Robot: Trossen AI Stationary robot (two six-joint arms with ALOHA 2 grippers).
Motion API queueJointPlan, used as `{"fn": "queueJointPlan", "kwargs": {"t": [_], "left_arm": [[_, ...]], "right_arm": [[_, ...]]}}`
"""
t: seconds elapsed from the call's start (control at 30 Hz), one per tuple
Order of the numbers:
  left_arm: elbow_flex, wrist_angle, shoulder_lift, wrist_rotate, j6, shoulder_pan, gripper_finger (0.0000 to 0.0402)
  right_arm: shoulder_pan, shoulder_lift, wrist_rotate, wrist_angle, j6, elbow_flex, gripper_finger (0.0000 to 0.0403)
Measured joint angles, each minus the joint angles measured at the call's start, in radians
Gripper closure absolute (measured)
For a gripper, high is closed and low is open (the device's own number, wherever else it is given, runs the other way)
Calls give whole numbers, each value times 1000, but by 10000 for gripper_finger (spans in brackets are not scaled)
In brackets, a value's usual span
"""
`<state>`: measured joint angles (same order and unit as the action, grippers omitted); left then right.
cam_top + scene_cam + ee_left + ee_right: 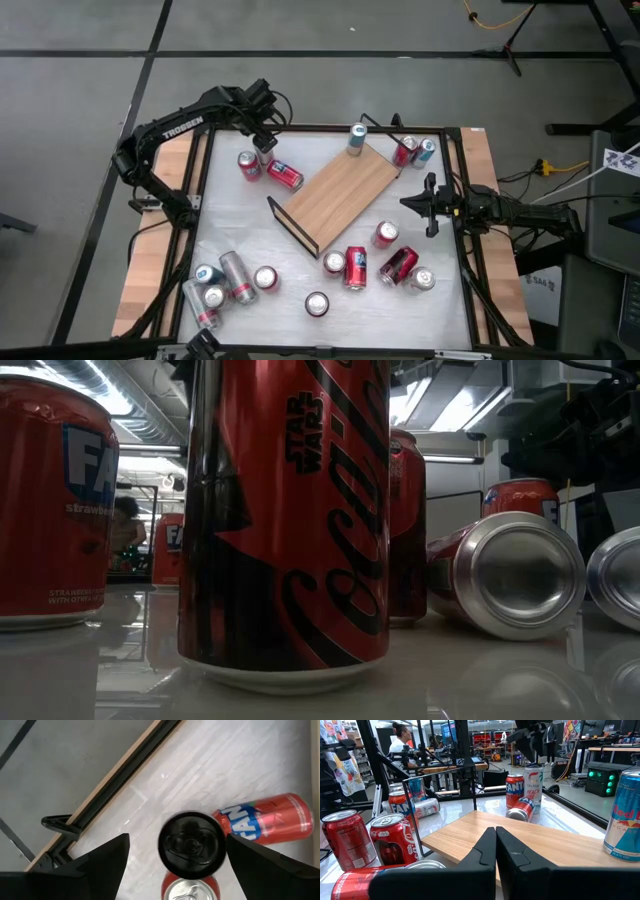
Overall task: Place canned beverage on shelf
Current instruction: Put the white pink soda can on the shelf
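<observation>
Left pincer (262, 146): I read it as spread wide, hanging directly over an upright pale, black-topped can (247, 162) at the far left of the tabletop (300, 265). Nothing is pinched yet.
Left wrist view: an upright can top (190, 890) shows between the two dark fingers (105, 862), round and black. A red Fanta can (270, 818) lies on its side just beside it.
Right pincer (431, 205): pressed together and empty, parked at the right edge of the tabletop, pointing along the shelf.
Shelf (340, 188): light-wood board lying diagonally, between the two pincers; its near wire rail (292, 226) faces the front of the tabletop.
Cans at the shelf: one blue-and-silver can (357, 139) stands at the far end of the board; I cannot tell whether it rests on the wood or just beside it. The rest of the board is bare.
Cans off the shelf: a cluster (222, 281) lies well apart from the left pincer toward the front left; others (385, 262) sit in front of the right pincer; two more (413, 150) stand beyond the shelf's far right corner.
Progress: I judge the task early. At most one can is placed; nearly all remain on the tabletop.
Step in hand: by my reading, lowering the left pincer around the upright pale can for a grasp.
</observation>
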<state>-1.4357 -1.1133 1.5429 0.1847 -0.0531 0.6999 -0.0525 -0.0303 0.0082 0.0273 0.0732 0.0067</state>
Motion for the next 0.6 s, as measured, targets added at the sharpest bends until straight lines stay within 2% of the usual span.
{"fn": "queueJointPlan", "kwargs": {"t": [0.6], "left_arm": [[0, 4, 64, -29, -1, 3, 79]], "right_arm": [[0, 0, 0, 0, 0, 0, 403]]}}
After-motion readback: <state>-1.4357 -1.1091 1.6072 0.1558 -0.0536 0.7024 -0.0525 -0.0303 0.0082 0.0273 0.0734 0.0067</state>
